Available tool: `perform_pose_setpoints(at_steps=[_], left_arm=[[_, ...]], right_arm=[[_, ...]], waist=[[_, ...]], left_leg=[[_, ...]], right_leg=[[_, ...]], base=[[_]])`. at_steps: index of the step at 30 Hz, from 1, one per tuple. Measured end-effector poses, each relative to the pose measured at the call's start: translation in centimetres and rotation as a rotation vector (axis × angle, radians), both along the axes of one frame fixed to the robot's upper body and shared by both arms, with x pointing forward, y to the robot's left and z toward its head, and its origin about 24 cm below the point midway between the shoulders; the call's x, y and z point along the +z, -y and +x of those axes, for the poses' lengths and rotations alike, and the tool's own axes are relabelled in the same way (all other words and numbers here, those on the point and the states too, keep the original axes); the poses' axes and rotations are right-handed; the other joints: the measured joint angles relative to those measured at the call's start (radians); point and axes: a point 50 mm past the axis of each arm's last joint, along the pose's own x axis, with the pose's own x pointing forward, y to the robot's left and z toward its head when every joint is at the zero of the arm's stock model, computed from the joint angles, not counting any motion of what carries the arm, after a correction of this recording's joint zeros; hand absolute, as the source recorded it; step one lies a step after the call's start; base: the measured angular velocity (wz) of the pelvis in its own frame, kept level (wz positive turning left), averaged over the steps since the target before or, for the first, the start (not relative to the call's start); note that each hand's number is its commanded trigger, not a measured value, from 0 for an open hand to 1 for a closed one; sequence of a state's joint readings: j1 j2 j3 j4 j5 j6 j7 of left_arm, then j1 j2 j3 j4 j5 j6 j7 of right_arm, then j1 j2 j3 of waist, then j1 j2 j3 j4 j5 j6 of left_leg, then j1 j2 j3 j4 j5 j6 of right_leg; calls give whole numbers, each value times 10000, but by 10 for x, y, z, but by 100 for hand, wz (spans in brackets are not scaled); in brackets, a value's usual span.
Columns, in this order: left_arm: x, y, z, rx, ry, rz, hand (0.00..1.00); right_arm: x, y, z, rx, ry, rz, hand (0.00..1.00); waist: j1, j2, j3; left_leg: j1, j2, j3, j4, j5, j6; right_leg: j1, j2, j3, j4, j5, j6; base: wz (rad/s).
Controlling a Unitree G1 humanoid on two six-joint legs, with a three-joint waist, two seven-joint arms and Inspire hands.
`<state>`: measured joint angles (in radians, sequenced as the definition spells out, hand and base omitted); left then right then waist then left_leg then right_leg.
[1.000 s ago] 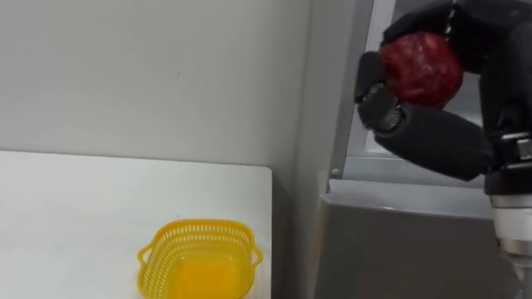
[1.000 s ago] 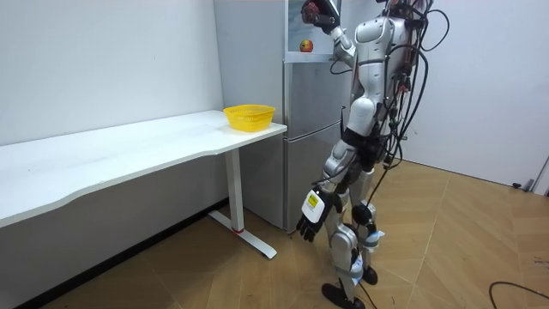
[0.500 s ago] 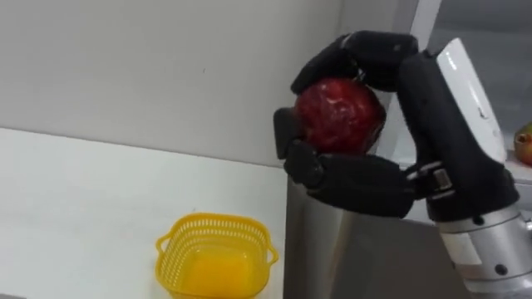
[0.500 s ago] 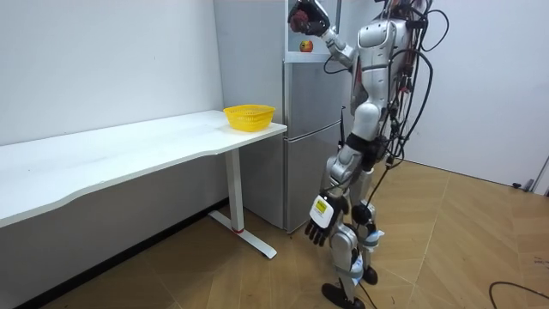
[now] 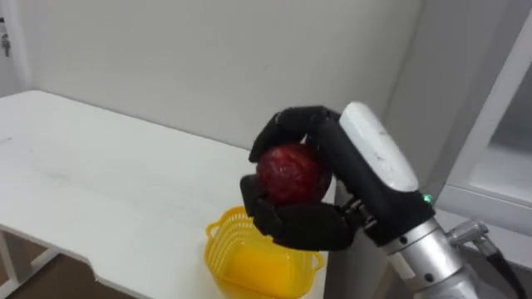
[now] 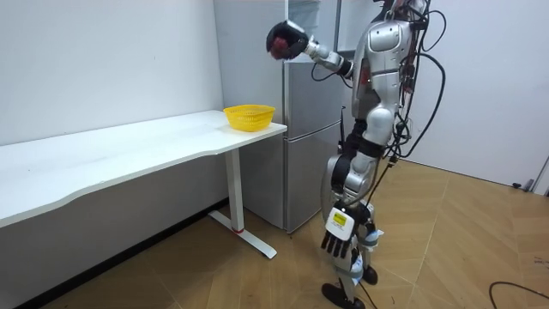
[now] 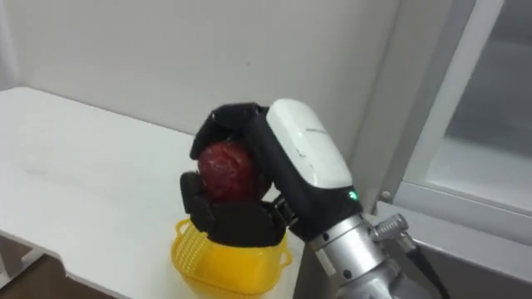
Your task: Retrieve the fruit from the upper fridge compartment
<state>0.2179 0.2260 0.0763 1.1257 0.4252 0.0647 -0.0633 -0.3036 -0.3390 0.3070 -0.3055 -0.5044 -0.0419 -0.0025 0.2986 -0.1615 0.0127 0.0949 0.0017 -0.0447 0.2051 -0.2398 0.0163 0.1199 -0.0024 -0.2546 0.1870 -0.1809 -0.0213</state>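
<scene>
Right hand (image 5: 349, 178): we saw it clamped round a dark red apple (image 5: 288, 173), thumb beneath, fingers over the top.
Apple's place: held up in the air, well clear of the yellow plastic basket (image 5: 249, 266) below it.
Basket: stood at the end of the white table (image 5: 100, 191) next to the grey fridge (image 6: 304, 129).
Left hand (image 6: 338, 243): hung by the robot's leg, fingers loose and straight, holding nothing.
Stance: we noted the robot upright before the fridge.

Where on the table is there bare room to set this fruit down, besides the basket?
The white table is bare from the yellow basket leftward, between the wall and the front edge. The corner by the fridge is crowded: the basket sits there, and the right hand holds the red fruit up above it.
</scene>
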Motion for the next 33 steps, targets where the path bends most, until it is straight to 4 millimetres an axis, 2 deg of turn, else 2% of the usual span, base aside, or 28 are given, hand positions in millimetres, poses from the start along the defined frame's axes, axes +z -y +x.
perform_pose_setpoints(at_steps=[1, 2, 5, 7, 9, 11, 16, 21, 24, 27, 32, 33], left_arm=[[0, -1, 2, -26, 28, -35, 0], [1, -2, 2, -41, 1, -31, 0], [1, -2, -1, -34, -71, -30, 0], [1, -4, 0, -71, -55, 31, 0], [2, -7, 3, -118, 5, 97, 0], [4, -10, 4, -145, -5, 186, 0], [6, -15, 7, -226, -12, 138, 0], [6, -15, 8, -240, 16, 131, 0], [6, -15, 9, -234, 52, 145, 0], [6, -15, 8, -231, 24, 152, 0], [6, -17, 2, -92, -137, 214, 0], [7, -18, 0, -2, -159, 285, 0]], right_arm=[[-6, 2, 4, -131, -298, -169, 100], [-12, 5, 8, -297, -572, -309, 100], [-26, 12, 21, -698, -1181, -739, 100], [-38, 20, 29, -1209, -1531, -1388, 100], [-45, 24, 32, -1512, -1726, -1692, 100], [-51, 25, 34, -1628, -1936, -1792, 100], [-80, 29, 43, -1791, -3188, -2158, 100], [-87, 33, 52, -1995, -3686, -2214, 100], [-87, 35, 56, -2098, -3767, -2233, 100], [-85, 36, 59, -2141, -3738, -2224, 100], [-88, 39, 61, -2331, -3909, -2085, 100], [-89, 40, 61, -2372, -3944, -2094, 100]], waist=[[81, -56, 28], [92, -122, 16], [201, -186, -17], [369, -285, 5], [406, -373, 45], [599, -442, 81], [711, -618, 47], [844, -691, 54], [900, -756, 30], [898, -777, 67], [896, -820, 79], [888, -856, 58]], left_leg=[[-41, -15, -83, 7, 0, 0], [-94, -47, -226, 21, 6, -10], [-88, -63, -317, 30, 19, -18], [-119, -112, -479, -1, 72, -6], [-150, -139, -577, -12, 88, -2], [-169, -147, -659, -12, 88, -1], [-204, -167, -970, 57, 88, -1], [-409, -169, -1058, 174, 89, -2], [-477, -172, -1090, 198, 91, -5], [-517, -196, -1235, 253, 91, -5], [-603, -268, -1446, 332, 90, -5], [-671, -291, -1506, 356, 90, -5]], right_leg=[[-6, -7, -98, -10, 0, 0], [-2, -30, -242, -14, -1, 2], [44, -33, -254, -20, -2, 3], [69, -89, -495, -21, -32, 51], [74, -106, -528, -21, -47, 71], [81, -111, -632, -20, -48, 73], [169, -145, -1050, -22, -48, 73], [48, -150, -1172, -24, -51, 79], [10, -151, -1179, -24, -55, 84], [12, -157, -1220, -29, -56, 86], [11, -168, -1211, -48, -73, 112], [-3, -173, -1212, -62, -73, 112]], base=[[26], [25], [14], [18], [18], [13], [18], [9], [6], [10], [13], [10]])
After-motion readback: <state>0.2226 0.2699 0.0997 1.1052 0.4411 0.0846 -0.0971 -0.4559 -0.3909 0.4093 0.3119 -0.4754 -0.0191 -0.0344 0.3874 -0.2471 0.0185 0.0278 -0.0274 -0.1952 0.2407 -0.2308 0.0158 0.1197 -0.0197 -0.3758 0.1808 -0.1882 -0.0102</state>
